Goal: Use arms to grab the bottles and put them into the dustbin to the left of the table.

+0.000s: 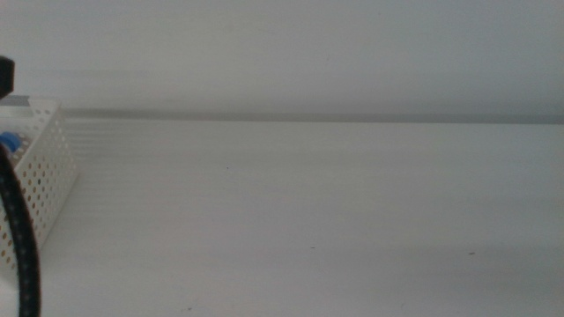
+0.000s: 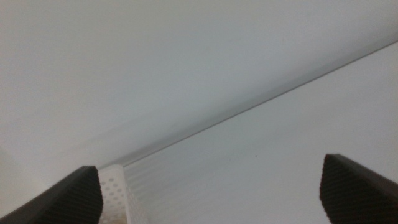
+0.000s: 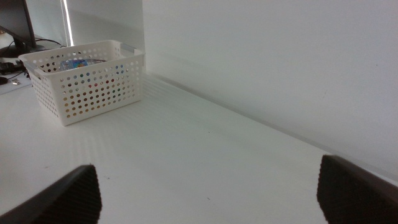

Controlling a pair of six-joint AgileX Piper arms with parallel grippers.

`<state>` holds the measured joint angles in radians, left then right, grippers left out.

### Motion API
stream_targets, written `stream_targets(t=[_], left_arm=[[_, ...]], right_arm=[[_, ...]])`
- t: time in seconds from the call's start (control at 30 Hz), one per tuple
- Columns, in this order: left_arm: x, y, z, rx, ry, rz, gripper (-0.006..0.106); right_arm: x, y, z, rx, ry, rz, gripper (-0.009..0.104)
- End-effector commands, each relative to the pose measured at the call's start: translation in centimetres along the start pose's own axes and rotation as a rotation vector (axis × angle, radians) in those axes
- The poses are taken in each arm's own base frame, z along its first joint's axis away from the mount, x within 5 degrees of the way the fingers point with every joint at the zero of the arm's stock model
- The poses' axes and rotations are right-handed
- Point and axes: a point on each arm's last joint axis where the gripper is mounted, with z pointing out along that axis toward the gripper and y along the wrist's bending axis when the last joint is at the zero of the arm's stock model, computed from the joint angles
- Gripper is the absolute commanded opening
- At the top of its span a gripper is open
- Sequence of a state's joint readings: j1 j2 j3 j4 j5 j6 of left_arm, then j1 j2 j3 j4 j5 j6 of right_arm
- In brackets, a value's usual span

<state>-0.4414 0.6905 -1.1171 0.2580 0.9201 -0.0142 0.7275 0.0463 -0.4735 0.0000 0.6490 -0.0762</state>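
Note:
The white perforated dustbin (image 1: 40, 176) stands at the table's (image 1: 308, 220) left edge. A blue bottle cap (image 1: 9, 141) shows inside it. In the right wrist view the dustbin (image 3: 93, 87) is far off, and coloured bottle shapes (image 3: 74, 64) show over its rim and through its holes. No bottle stands on the tabletop. My left gripper (image 2: 208, 186) is open with nothing between its jaws, near a corner of the dustbin (image 2: 115, 186). My right gripper (image 3: 208, 186) is open and empty, well above the table well to the right of the dustbin.
A black cable (image 1: 22, 246) curves down in front of the dustbin at the left edge of the middle view. A plain white wall (image 1: 308, 53) rises behind the table. A dark monitor and cables (image 3: 15, 31) lie beyond the dustbin.

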Motion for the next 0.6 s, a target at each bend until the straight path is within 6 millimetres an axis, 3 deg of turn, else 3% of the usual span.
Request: stream_targets(t=[0.0,0.2,0.57], left_arm=[[-0.3,-0.2,0.0,0.019,-0.049,-0.017,0.094],[-1.0,-0.8,-0.1,0.076,-0.135,0.059,0.094],[-1.7,-0.8,-0.3,0.078,-0.216,0.043,0.094]], right_arm=[[0.2,0.0,0.1,0.005,-0.006,-0.008,0.093],[0.2,0.0,0.1,0.005,-0.006,-0.008,0.093],[0.2,0.0,0.1,0.005,-0.006,-0.008,0.093]])
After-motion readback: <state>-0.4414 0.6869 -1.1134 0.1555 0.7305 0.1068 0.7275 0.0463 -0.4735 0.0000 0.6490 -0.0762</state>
